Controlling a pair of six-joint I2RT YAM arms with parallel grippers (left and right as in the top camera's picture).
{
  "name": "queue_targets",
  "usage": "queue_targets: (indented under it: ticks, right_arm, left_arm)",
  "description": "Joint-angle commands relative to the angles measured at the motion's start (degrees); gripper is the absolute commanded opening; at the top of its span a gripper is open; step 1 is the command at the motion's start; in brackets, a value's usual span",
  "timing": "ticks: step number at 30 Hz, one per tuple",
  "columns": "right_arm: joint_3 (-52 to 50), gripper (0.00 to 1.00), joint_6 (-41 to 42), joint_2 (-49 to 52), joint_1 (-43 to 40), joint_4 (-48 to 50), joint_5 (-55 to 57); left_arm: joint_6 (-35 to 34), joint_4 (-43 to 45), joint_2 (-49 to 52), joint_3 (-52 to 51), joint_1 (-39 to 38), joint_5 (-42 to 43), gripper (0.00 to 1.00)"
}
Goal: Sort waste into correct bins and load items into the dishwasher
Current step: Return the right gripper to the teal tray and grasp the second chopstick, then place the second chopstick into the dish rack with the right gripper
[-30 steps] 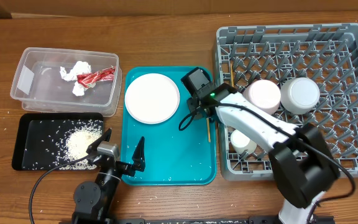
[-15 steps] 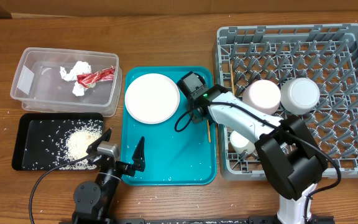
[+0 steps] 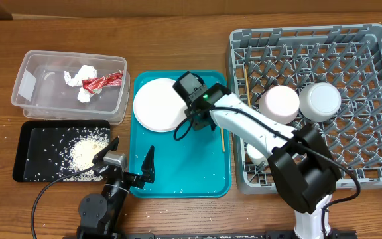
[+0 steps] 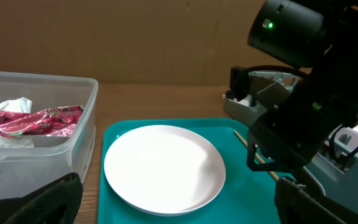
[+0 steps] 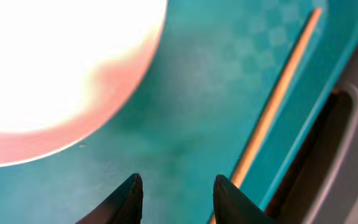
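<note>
A white plate (image 3: 159, 104) lies on the teal tray (image 3: 181, 166). My right gripper (image 3: 203, 121) hovers low over the tray between the plate's right edge and a wooden chopstick (image 3: 222, 138). In the right wrist view its fingers (image 5: 176, 186) are open and empty, with the plate (image 5: 61, 62) to their left and the chopstick (image 5: 278, 93) to their right. My left gripper (image 3: 128, 166) is open and empty at the tray's front left edge. The clear tub (image 3: 28, 83) holds the red wrapper (image 3: 103, 81) and the white tissue (image 3: 81, 76). The black tray (image 3: 38, 143) holds rice (image 3: 88, 154).
The grey dish rack (image 3: 370, 153) stands on the right with two round white dishes (image 3: 278, 103) (image 3: 320, 99) and a small cup (image 3: 257, 154) in it. A few rice grains lie on the teal tray's front. In the left wrist view the right arm (image 4: 303, 118) stands right of the plate (image 4: 163, 167).
My right gripper has moved slightly left over the teal tray, staying by the plate's right edge. The left arm has not moved.
</note>
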Motion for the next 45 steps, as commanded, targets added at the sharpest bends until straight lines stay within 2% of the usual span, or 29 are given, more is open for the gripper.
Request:
queue_targets:
  ticks: [1, 12, 18, 21, 28, 35, 36, 37, 45]
  right_arm:
    - [0.0, 0.39, -0.1, -0.9, -0.2, 0.6, -0.8]
    - [-8.1, 0.41, -0.4, -0.5, -7.6, 9.5, -5.1]
    - [-8.2, 0.37, -0.4, 0.9, -7.2, 9.0, -5.6]
    - [-8.2, 0.42, -0.2, 2.8, -6.6, 8.4, -4.4]
    - [-7.7, 0.44, -0.2, 3.4, -6.6, 7.1, 1.7]
    - [-7.7, 0.17, -1.9, 3.4, -5.8, 4.8, -9.5]
    - [-7.3, 0.08, -1.7, 3.3, -5.0, 3.9, -9.5]
    - [-6.5, 0.04, -1.2, 3.2, -4.5, 2.9, -9.6]
    - [5.5, 0.04, 6.9, -2.4, -4.3, -5.5, -9.9]
  left_arm:
    - [1.0, 0.2, -0.5, -0.4, -0.5, 0.1, 1.0]
    - [1.0, 0.2, -0.5, -0.4, -0.5, 0.1, 1.0]
    - [1.0, 0.2, -0.5, -0.4, -0.5, 0.1, 1.0]
    - [1.0, 0.2, -0.5, -0.4, -0.5, 0.1, 1.0]
    - [1.0, 0.2, -0.5, -0.4, -0.5, 0.1, 1.0]
    - [1.0, 0.2, -0.5, -0.4, -0.5, 0.1, 1.0]
    - [1.0, 0.2, -0.5, -0.4, -0.5, 0.1, 1.0]
    - [1.0, 0.2, -0.5, -0.4, -0.5, 0.1, 1.0]
    - [1.0, 0.2, -0.5, -0.4, -0.5, 0.1, 1.0]
